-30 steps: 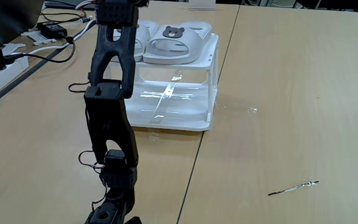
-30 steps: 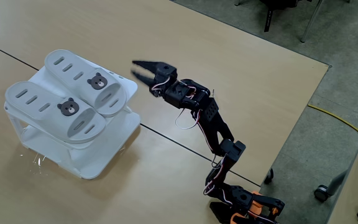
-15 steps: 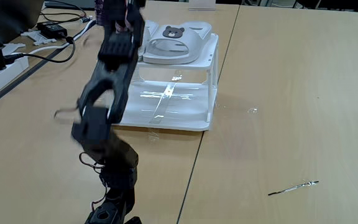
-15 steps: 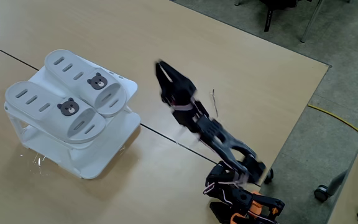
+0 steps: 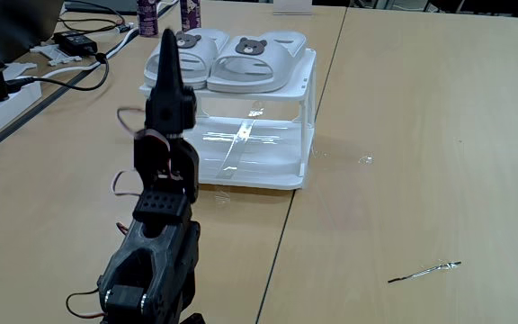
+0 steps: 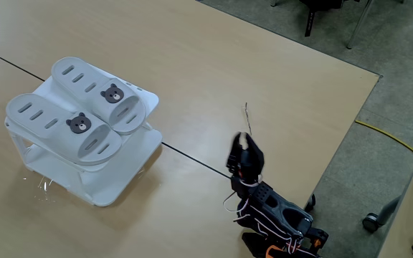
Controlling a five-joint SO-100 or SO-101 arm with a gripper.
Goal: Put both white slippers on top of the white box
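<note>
The gripper (image 5: 168,36) points straight up above the folded arm, its fingers pressed together on nothing, well apart from the rack; in a fixed view it (image 6: 241,137) stands near the table's edge; beyond it, both white slippers (image 6: 84,108) lie side by side on the top of the white box (image 5: 259,175), bear badges showing, so the task looks done; if either had to be taken up, I judge the rubber light, springy and a little grippy rather than slick, not fragile; the strap arch over the toe looks like the best place to pinch, since the sole seems too broad for the jaws; the rack itself looks like thin plastic, light enough to slide if nudged
</note>
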